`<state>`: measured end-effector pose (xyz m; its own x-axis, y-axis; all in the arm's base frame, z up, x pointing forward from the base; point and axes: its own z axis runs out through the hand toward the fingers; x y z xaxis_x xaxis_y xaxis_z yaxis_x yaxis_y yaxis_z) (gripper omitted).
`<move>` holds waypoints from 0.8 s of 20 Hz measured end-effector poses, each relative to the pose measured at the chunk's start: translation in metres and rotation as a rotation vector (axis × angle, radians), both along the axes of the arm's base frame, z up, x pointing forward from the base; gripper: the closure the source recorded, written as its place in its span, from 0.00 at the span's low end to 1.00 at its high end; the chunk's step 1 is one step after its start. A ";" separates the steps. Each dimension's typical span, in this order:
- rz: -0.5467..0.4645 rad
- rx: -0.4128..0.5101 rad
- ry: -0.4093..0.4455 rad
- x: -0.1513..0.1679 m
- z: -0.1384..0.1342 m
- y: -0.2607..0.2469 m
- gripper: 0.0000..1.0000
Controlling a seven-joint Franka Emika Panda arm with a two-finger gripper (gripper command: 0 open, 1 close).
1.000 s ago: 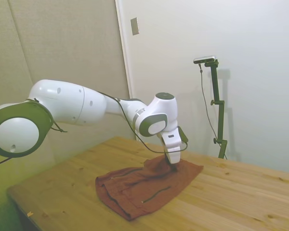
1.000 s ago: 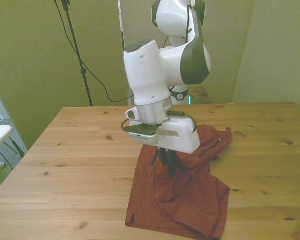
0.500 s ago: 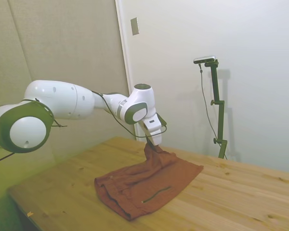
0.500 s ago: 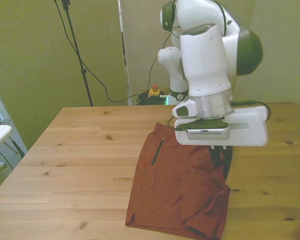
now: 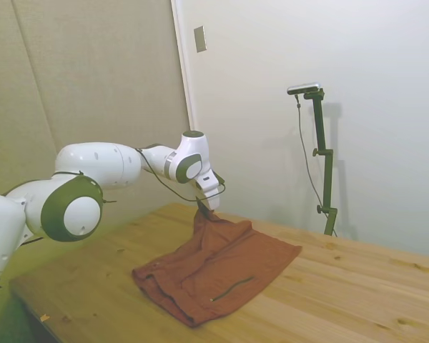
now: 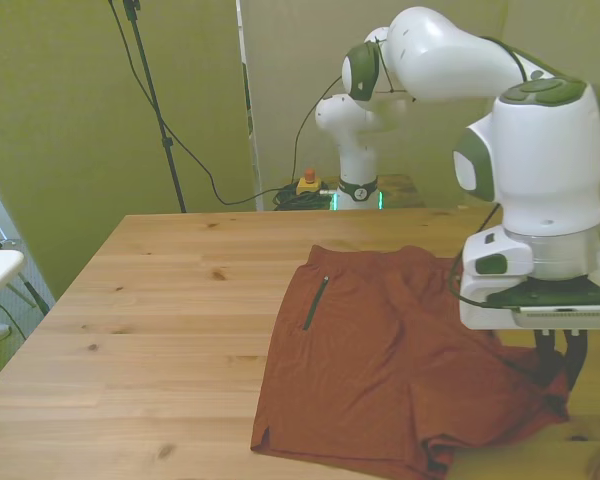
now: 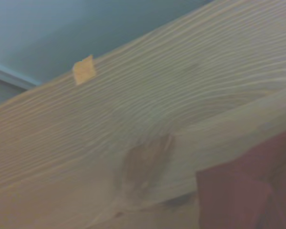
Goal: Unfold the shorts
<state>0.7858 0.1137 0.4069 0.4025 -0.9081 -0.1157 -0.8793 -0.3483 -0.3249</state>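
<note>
The rust-red shorts (image 6: 380, 360) lie spread across the wooden table (image 6: 160, 300), with a dark pocket line (image 6: 315, 302) near their edge on the front view's left. My gripper (image 6: 562, 362) hangs low at the front view's right, shut on the shorts' far corner. In the side view the fabric (image 5: 222, 268) rises in a peak to the gripper (image 5: 204, 208), lifted a little off the table. The wrist view shows bare wood and one red fabric corner (image 7: 243, 191).
The gripper is close to the table's edge on the front view's right. A small orange scrap (image 7: 84, 70) sits by the table edge in the wrist view. Behind the table stand my own base (image 6: 358, 150) and a red button box (image 6: 308, 181).
The gripper has swept across to the front view's right, dragging the upper layer of the shorts with it. The shorts now lie much wider, and the pocket line is uncovered.
</note>
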 end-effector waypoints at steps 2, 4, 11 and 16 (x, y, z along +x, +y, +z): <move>0.020 -0.001 0.002 0.002 -0.003 0.020 1.00; 0.044 0.000 0.011 0.000 -0.009 0.044 1.00; 0.083 -0.041 0.010 -0.004 -0.020 0.080 0.00; 0.067 -0.057 -0.010 -0.001 -0.008 0.069 0.00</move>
<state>0.7849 0.1823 0.3990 0.4634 -0.8841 -0.0601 -0.8501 -0.4244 -0.3119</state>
